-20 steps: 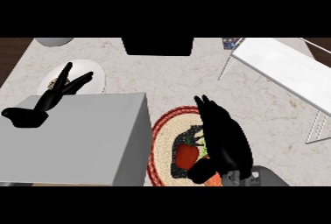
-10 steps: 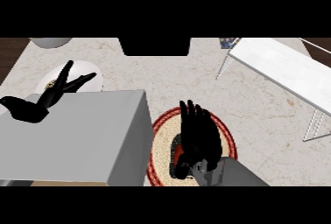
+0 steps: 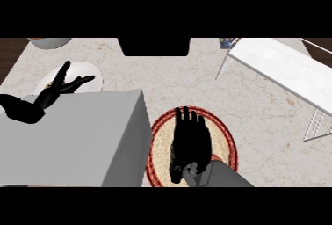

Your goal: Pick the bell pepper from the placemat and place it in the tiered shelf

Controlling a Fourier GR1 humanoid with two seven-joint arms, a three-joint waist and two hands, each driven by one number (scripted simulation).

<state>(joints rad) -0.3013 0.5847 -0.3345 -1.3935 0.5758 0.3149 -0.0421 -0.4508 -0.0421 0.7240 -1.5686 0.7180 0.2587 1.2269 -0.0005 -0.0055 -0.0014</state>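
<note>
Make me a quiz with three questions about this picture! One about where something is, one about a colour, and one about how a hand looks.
1. Where is the right hand?
A. over the placemat
B. on the floor
C. inside a cupboard

2. What colour is the placemat's rim?
A. blue
B. red
C. green

3. How are the left hand fingers?
A. curled in a fist
B. straight and spread
C. wrapped round a cup

Answers:
1 A, the right hand lies across the round mat.
2 B, a red ring runs round its edge.
3 B, the fingers stretch out straight over the white plate.
</note>
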